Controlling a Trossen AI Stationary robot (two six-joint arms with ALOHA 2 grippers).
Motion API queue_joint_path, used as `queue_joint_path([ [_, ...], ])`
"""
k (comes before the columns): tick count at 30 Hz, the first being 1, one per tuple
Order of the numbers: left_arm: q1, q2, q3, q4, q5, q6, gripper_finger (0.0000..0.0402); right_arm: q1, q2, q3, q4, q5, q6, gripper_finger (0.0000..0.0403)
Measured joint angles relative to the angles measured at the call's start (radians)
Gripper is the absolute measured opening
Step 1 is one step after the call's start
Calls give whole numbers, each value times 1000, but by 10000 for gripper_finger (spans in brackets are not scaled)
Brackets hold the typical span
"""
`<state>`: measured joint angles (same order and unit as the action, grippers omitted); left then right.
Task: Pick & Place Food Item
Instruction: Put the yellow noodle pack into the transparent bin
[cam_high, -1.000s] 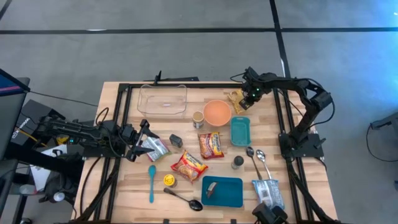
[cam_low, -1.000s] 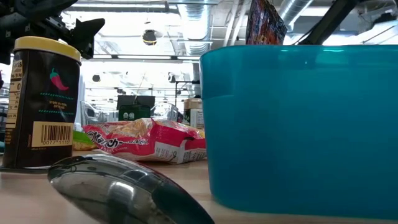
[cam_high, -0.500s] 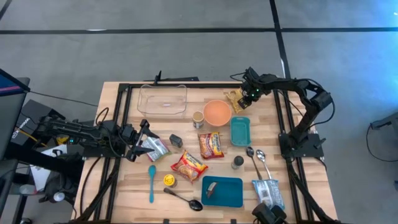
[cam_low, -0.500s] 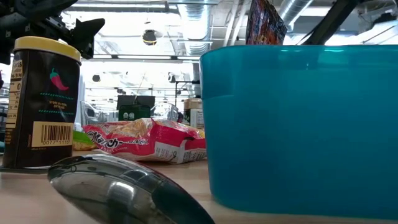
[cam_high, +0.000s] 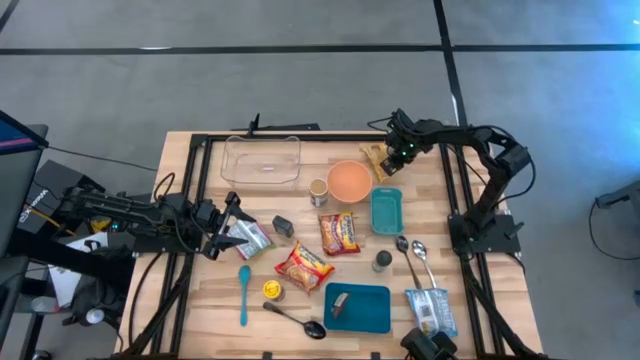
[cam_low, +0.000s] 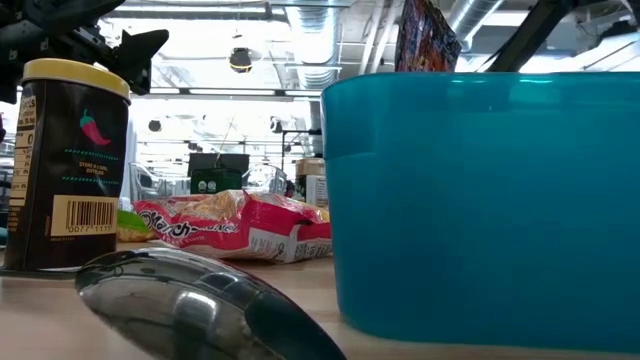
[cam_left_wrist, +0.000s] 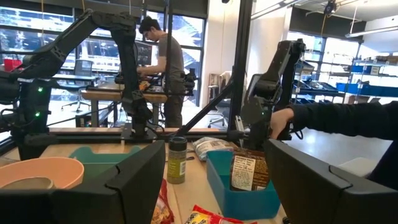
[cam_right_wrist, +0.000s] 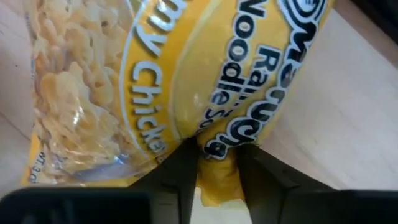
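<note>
A yellow chicken noodle packet (cam_high: 377, 160) lies on the wooden table at the far right, beside the orange bowl (cam_high: 350, 180). It fills the right wrist view (cam_right_wrist: 186, 74). My right gripper (cam_high: 398, 152) stands over it, pointing down, and is shut on it (cam_right_wrist: 217, 171). My left gripper (cam_high: 228, 222) waits at the table's left side, held about level. Its fingers are open (cam_left_wrist: 214, 180) with nothing between them. My right gripper pinches the packet's yellow end edge (cam_right_wrist: 216, 163) between its two fingers. The fingers come from above, pointing down. The rest of the packet lies spread out on the table beyond the fingers.
Close to the packet stand the orange bowl and a teal container (cam_high: 386, 210). A clear container (cam_high: 262, 160) sits at the far left. Red noodle packets (cam_high: 338, 232), spoons (cam_high: 410, 255) and a teal tray (cam_high: 358, 307) fill the middle and near side. A person (cam_left_wrist: 163, 62) stands beyond the table.
</note>
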<state>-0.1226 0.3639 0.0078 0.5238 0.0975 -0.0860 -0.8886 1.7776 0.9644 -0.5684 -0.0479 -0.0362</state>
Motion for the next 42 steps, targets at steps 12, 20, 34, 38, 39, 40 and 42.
queue_joint_path([
  [12,0,0,0,0,0,0,271,3,-89,-9,-11,-4,3,22],
  [20,0,0,0,0,0,0,271,3,-140,-8,-7,-3,3,10],
  [34,0,0,0,0,0,0,271,3,-355,-6,-8,-3,12,3],
  [38,0,0,0,0,0,0,271,4,-436,-6,-36,-3,14,2],
  [39,0,0,0,0,0,0,271,5,-454,-5,-48,-3,14,2],
  [40,0,0,0,0,0,0,271,5,-473,-5,-62,-3,14,2],
  [42,0,0,0,0,0,0,271,6,-511,-5,-93,-3,14,1],
])
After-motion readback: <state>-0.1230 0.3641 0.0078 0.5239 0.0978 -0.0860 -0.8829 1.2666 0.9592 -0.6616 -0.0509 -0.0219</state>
